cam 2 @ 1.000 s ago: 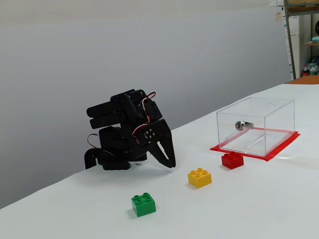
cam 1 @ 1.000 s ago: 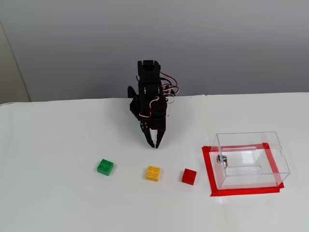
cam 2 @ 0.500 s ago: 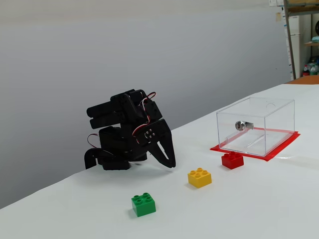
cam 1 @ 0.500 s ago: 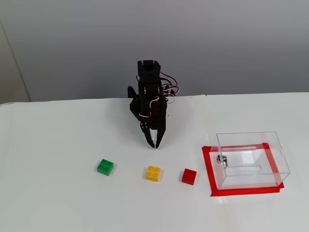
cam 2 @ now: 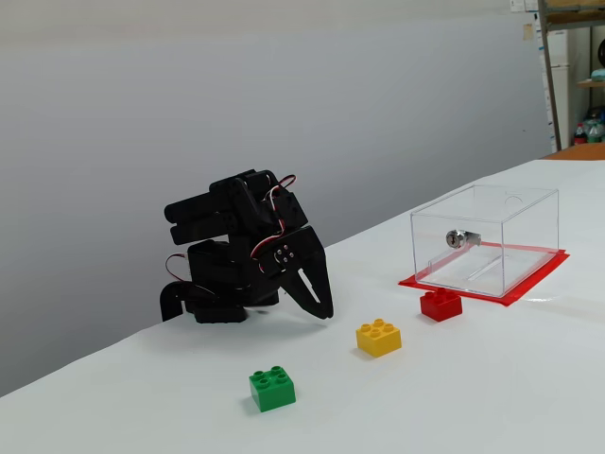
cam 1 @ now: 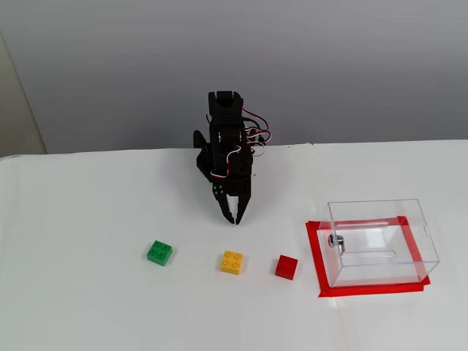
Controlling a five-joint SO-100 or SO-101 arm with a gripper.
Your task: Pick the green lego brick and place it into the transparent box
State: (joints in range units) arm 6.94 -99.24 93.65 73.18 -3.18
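The green lego brick (cam 1: 159,253) (cam 2: 272,388) lies on the white table, left of a yellow brick and a red brick in both fixed views. The transparent box (cam 1: 380,241) (cam 2: 486,238) stands on a red-taped rectangle at the right, a small metal fitting on its side. My black gripper (cam 1: 234,217) (cam 2: 326,310) hangs folded low near the arm's base, tips pointing down at the table, jaws together and holding nothing. It is behind the yellow brick, well apart from the green brick.
The yellow brick (cam 1: 232,262) (cam 2: 378,337) and the red brick (cam 1: 287,267) (cam 2: 440,304) lie in a row between the green brick and the box. A grey wall stands behind the table. Shelving (cam 2: 572,66) shows at the far right.
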